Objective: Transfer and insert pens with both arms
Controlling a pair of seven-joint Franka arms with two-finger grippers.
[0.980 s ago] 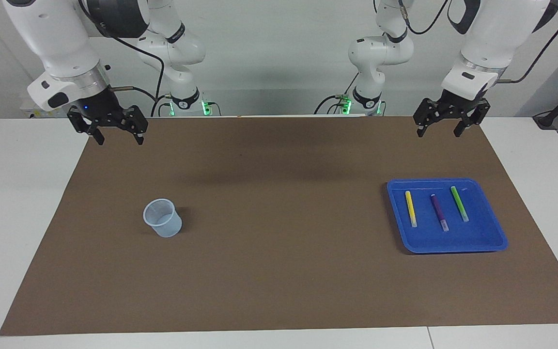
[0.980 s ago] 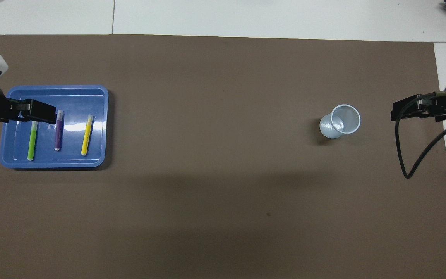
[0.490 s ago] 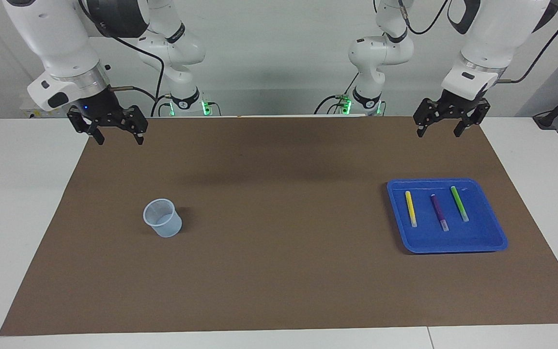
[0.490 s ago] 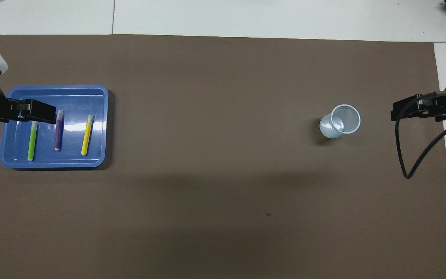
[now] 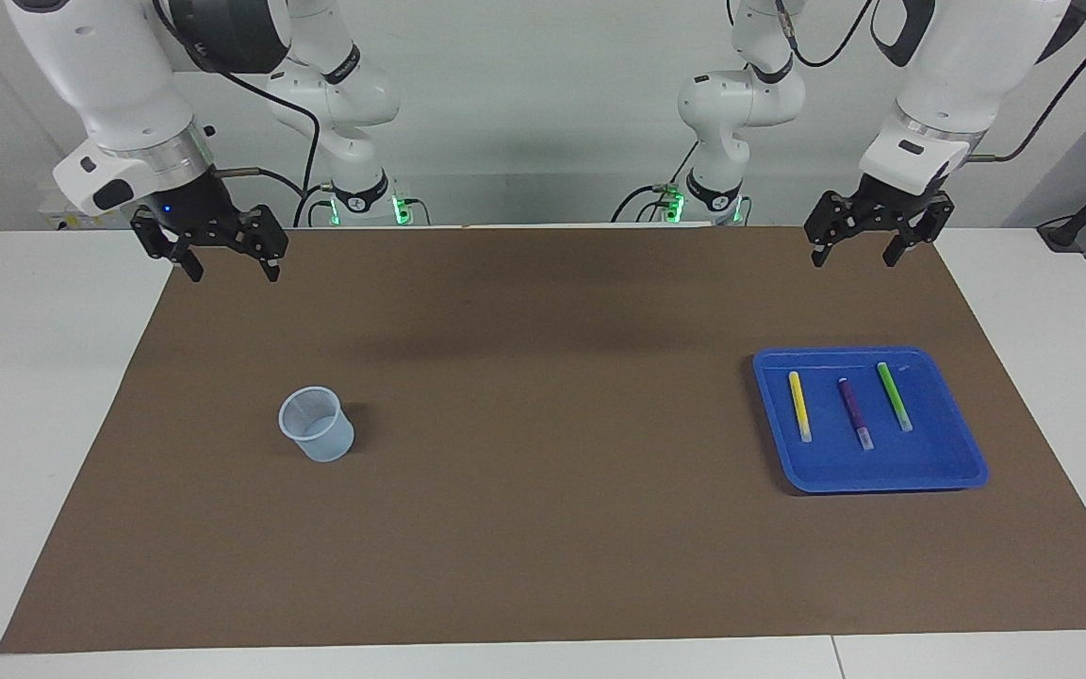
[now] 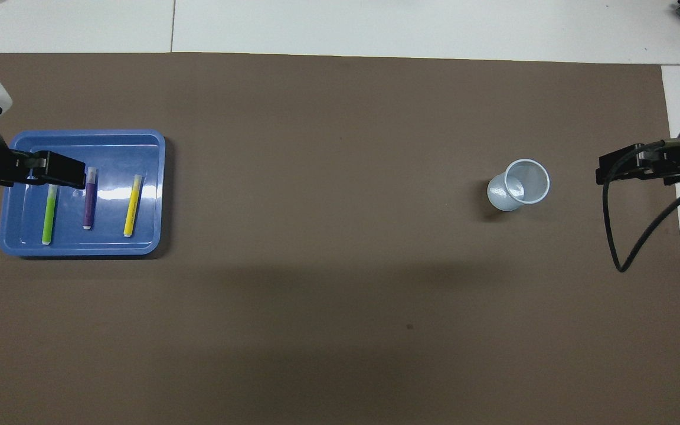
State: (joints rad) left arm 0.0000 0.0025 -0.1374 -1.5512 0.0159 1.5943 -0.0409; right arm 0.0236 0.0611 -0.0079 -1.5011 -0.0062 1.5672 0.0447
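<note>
Green pen top end hidden under raised left claw

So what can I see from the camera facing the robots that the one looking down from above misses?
Only the facing view shows much of both white arms, with the left gripper and right gripper hanging open, high over the mat's edge nearest the robots, neither touching anything.
Only the overhead view looks straight into the cup, which is empty.
Both show the blue tray holding the yellow pen, purple pen and green pen, and the cup standing toward the right arm's end.
</note>
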